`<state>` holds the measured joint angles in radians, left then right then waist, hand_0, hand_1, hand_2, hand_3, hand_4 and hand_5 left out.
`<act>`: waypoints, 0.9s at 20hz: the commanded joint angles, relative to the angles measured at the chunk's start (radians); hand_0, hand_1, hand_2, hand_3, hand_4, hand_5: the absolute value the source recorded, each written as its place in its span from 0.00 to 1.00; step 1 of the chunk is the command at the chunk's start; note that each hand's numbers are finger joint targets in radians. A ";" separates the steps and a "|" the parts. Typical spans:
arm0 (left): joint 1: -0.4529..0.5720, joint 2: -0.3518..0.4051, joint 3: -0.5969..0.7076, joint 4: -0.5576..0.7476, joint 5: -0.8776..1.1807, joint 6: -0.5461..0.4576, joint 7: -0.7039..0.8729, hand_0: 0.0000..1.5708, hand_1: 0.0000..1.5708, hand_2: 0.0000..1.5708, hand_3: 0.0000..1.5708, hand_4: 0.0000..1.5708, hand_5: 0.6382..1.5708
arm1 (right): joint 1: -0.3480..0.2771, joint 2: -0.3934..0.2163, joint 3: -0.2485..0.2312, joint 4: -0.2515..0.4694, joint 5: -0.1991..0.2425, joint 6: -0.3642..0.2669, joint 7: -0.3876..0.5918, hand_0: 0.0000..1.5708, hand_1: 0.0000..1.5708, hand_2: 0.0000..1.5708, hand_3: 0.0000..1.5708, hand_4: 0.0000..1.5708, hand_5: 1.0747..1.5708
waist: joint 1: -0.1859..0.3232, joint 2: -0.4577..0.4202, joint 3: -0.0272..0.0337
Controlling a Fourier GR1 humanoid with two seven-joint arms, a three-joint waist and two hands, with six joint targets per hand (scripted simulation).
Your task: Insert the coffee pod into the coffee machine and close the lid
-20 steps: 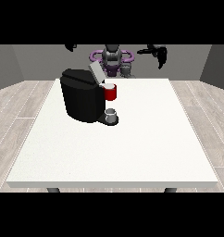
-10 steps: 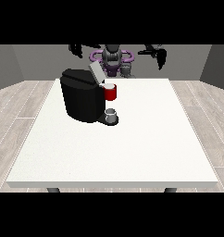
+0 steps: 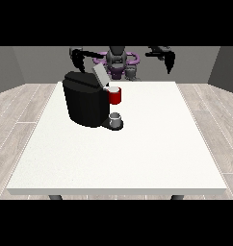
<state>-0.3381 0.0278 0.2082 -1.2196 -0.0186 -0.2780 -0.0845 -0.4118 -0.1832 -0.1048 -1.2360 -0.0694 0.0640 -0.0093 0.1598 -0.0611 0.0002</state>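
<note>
Front view: the coffee machine (image 3: pixel 85 104) is sitting on the table (image 3: pixel 137 144), lid (image 3: pixel 100 76) tilted up, so loading looks possible. No coffee pod is showing clearly. Both hands (image 3: pixel 78 56) (image 3: pixel 169 58) are hanging raised, apparently empty; finger spread is unclear.

White table (image 3: pixel 137 158), grey walls, pale wood-plank floor

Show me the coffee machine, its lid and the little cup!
Coffee machine (image 3: pixel 84 103), front view, on its black body.
Lid (image 3: pixel 99 75), front view, middle of the raised grey flap.
Cup (image 3: pixel 116 118), front view, on its grey side.
</note>
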 commanded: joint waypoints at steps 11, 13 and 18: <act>0.122 0.035 -0.036 -0.123 0.012 0.057 -0.034 0.00 0.00 0.00 0.00 0.00 1.00 | -0.165 0.037 0.043 0.109 0.071 -0.006 0.004 0.00 0.00 0.00 0.00 0.00 1.00 | -0.042 0.079 -0.0002; 0.070 0.015 -0.053 -0.209 0.040 0.083 0.090 0.00 0.00 0.00 0.00 0.00 1.00 | -0.192 -0.005 0.002 0.166 0.059 0.018 -0.017 0.00 0.00 0.00 0.00 0.00 1.00 | -0.019 0.079 0.0000; 0.072 0.041 -0.045 -0.179 0.046 0.070 0.025 0.00 0.00 0.00 0.00 0.08 1.00 | -0.242 -0.004 -0.008 0.207 0.059 0.027 -0.065 0.00 0.00 0.00 0.00 0.00 1.00 | -0.023 0.137 -0.0001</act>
<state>-0.2751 0.0706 0.1775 -1.3844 0.0254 -0.2162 -0.0559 -0.6117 -0.1713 -0.0962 -1.0842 -0.0033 0.0646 -0.0654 0.1340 0.0507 -0.0032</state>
